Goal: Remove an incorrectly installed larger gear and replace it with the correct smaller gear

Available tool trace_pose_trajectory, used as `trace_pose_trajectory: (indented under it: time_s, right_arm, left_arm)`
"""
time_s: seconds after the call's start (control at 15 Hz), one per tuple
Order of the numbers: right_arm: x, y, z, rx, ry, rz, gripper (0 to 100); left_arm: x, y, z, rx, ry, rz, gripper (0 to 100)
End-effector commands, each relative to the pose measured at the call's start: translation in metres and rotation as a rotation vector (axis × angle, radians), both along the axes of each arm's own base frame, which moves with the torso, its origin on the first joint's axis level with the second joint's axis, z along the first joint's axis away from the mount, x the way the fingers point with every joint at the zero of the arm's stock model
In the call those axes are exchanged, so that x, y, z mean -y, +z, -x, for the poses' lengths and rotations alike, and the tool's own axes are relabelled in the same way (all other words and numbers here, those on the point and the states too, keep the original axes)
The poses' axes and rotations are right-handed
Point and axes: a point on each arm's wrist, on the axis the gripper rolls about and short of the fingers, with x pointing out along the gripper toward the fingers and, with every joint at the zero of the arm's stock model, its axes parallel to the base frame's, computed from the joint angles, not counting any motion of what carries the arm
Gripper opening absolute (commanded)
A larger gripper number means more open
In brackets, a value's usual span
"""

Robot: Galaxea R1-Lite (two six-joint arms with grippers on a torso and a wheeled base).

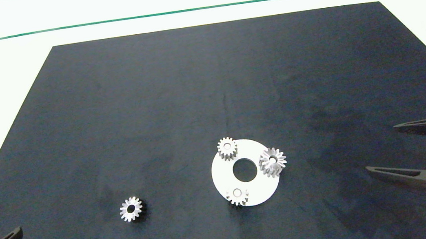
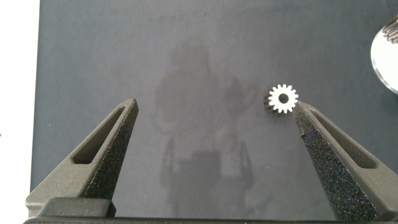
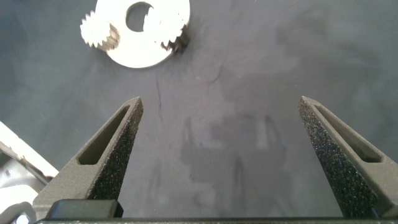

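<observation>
Larger gear [image 1: 272, 162]: overhanging white disc's [image 1: 258, 194] right rim.
Smaller gear [image 1: 131, 209]: alone, left of disc.
Left gripper [image 2: 214, 112]: wide open, empty.
Right gripper [image 1: 381, 148]: right of disc, spread, empty.

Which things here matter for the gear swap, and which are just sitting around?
Job:
- larger gear, on the white disc, to come off
- smaller gear, loose on the black mat, to go on
- right tool, open
- left tool, open

Bystanders:
- two small gears on the disc
</observation>
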Motion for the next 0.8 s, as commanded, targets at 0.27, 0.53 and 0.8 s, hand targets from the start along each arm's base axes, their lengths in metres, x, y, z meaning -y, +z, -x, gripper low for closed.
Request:
trace_pose_trajectory:
  time_s: [0.27,0.53,0.8]
  right_arm:
    - [-0.036,-0.022,-0.04,-0.08,0.094,0.092,100]
    - [-0.054,-0.025,-0.064,-0.089,0.121,0.13,100]
    - [-0.064,-0.037,-0.078,-0.09,0.162,0.216,100]
  left_arm:
    - [0.0,0.001,-0.005,-0.003,-0.003,-0.016,100]
    - [0.001,-0.002,-0.01,-0.03,-0.005,-0.018,100]
    - [0.001,-0.001,-0.012,-0.034,-0.004,-0.017,100]
